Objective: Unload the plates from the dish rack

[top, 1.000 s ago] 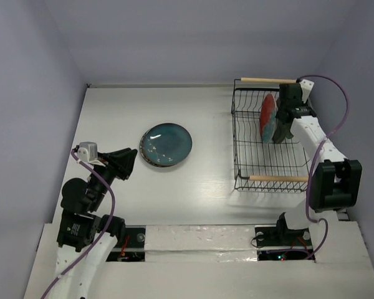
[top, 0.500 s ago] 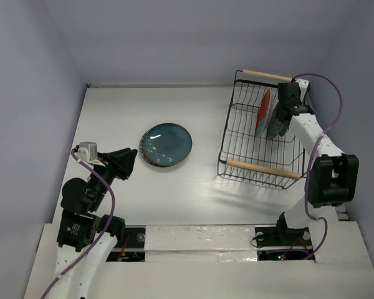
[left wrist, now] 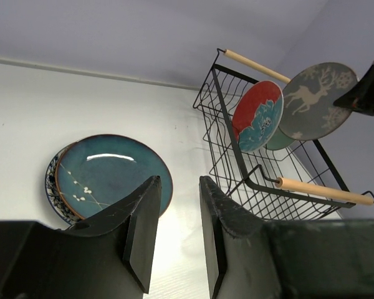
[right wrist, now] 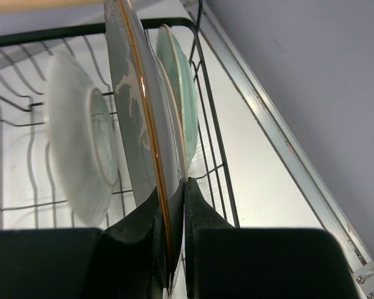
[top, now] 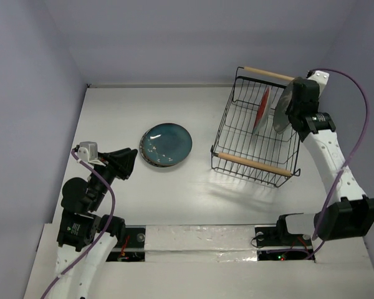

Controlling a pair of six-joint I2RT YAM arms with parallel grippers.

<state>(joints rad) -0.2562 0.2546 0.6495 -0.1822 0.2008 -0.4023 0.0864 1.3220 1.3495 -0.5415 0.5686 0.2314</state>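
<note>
My right gripper (top: 292, 118) (right wrist: 174, 205) is shut on the rim of the grey-brown reindeer plate (top: 285, 107) (right wrist: 140, 118) and holds it on edge above the far right of the black wire dish rack (top: 252, 163) (right wrist: 209, 124). The rack sits skewed. In it stand the red-and-teal plate (top: 260, 111) (left wrist: 257, 116) and the pale green plate (right wrist: 177, 81) (left wrist: 280, 140). The dark teal plate (top: 166, 143) (left wrist: 109, 177) lies on the table on top of the white-blue floral plate (left wrist: 53, 187). My left gripper (top: 128, 163) (left wrist: 177, 184) is open and empty, just left of that stack.
The rack's two wooden handles (top: 265, 73) (left wrist: 318, 190) lie along its far and near edges. The right wall (top: 361, 75) is close behind the right arm. The table's back edge (top: 162, 85) meets the rear wall.
The right gripper has risen with the reindeer plate. The rack has slid left and turned skewed as the plate came up. The left arm has not moved.
</note>
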